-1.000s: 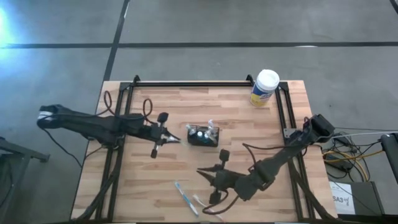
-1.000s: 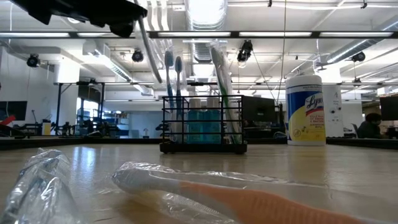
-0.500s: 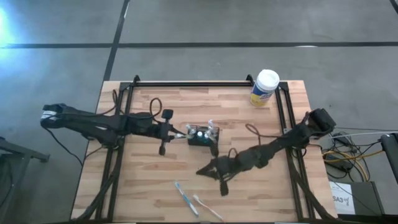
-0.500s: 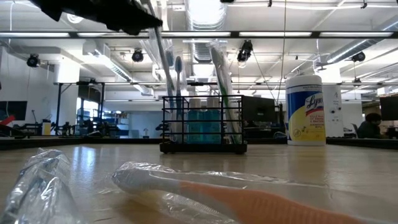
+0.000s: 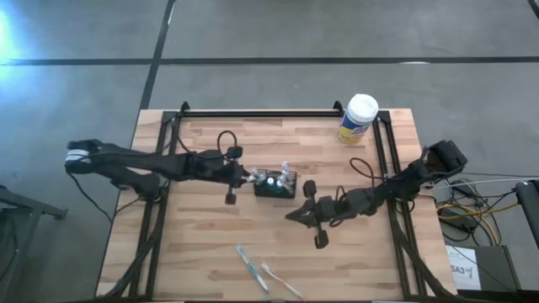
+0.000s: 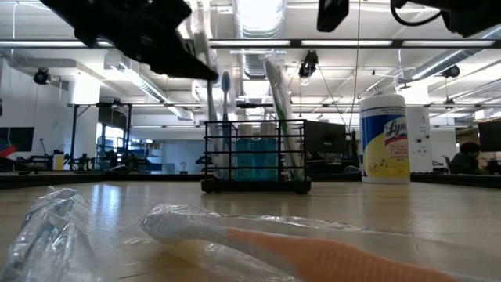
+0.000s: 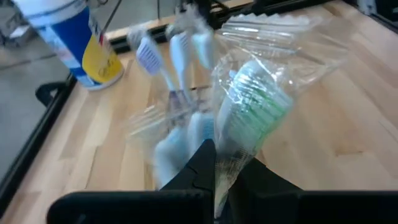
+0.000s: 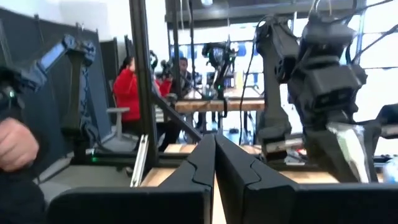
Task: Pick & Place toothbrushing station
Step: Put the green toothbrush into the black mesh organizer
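Note:
The toothbrushing station, a small black wire basket [image 5: 275,183] [image 6: 254,160], stands on its base at the table's middle, with toothbrushes and blue bottles upright in it. My left gripper [image 5: 250,178] [image 7: 214,149] hovers just left of it, shut on a toothbrush in a clear wrapper [image 7: 252,109]. My right gripper [image 5: 290,217] [image 8: 214,140] hangs shut and empty, a little nearer than the basket and to its right. Two more wrapped toothbrushes [image 5: 253,268] [image 5: 282,282] lie flat by the near edge. My left gripper pinches one end of the clear wrapper [image 7: 219,167] between its two fingers. The fingers come from the table's left, slanting a little downward. The wrapped toothbrush sticks out ahead of them, its green bristles toward the basket, clear of the table.
A yellow canister with a white lid [image 5: 358,118] [image 6: 384,139] stands at the far right corner. A black frame rail [image 5: 261,112] runs along the far edge and down both sides. Bare wood lies between the basket and the near toothbrushes. People sit in the room beyond [image 8: 127,93].
My left gripper has gone toward the table's right with the wrapped toothbrush and dipped, closing on the basket. My right gripper has drawn away from the toothbrushes at the near edge, toward the far right, and tipped up from pointing down to about level.

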Available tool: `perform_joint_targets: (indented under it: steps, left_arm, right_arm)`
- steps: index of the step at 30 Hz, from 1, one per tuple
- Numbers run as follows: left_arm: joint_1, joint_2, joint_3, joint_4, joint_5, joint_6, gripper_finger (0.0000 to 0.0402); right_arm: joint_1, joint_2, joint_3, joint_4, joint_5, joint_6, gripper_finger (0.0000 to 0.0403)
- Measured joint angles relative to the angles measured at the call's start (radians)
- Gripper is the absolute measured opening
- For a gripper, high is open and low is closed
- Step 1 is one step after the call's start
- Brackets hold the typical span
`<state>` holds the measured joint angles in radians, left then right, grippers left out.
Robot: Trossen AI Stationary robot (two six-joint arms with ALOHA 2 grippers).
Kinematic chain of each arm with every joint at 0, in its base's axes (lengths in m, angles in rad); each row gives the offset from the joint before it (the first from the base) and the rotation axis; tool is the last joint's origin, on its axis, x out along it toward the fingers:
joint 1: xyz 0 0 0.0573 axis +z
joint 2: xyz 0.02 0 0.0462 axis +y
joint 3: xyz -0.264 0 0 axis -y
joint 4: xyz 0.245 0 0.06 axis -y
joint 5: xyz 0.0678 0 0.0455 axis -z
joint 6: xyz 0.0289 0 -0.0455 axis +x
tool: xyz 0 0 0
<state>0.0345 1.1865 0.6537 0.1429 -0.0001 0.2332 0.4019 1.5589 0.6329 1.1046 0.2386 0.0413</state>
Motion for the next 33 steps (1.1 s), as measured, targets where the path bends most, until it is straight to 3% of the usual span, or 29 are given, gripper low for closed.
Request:
perform_joint_targets:
  steps: [9, 24, 33]
  left_arm:
    - [0.029, 0.094, -0.003, 0.068, 0.006, -0.049, 0.0019]
    - [0.029, 0.192, -0.002, 0.133, 0.014, -0.071, 0.0025]
    - [0.029, 0.096, -0.006, 0.033, 0.014, -0.085, 0.0092]
  right_arm:
    - [0.001, 0.005, -0.065, 0.035, 0.072, 0.009, 0.0008]
    - [0.001, 0.005, -0.069, 0.007, 0.076, 0.040, 0.0008]
    - [0.001, 0.005, -0.069, 0.007, 0.077, 0.046, 0.0008]
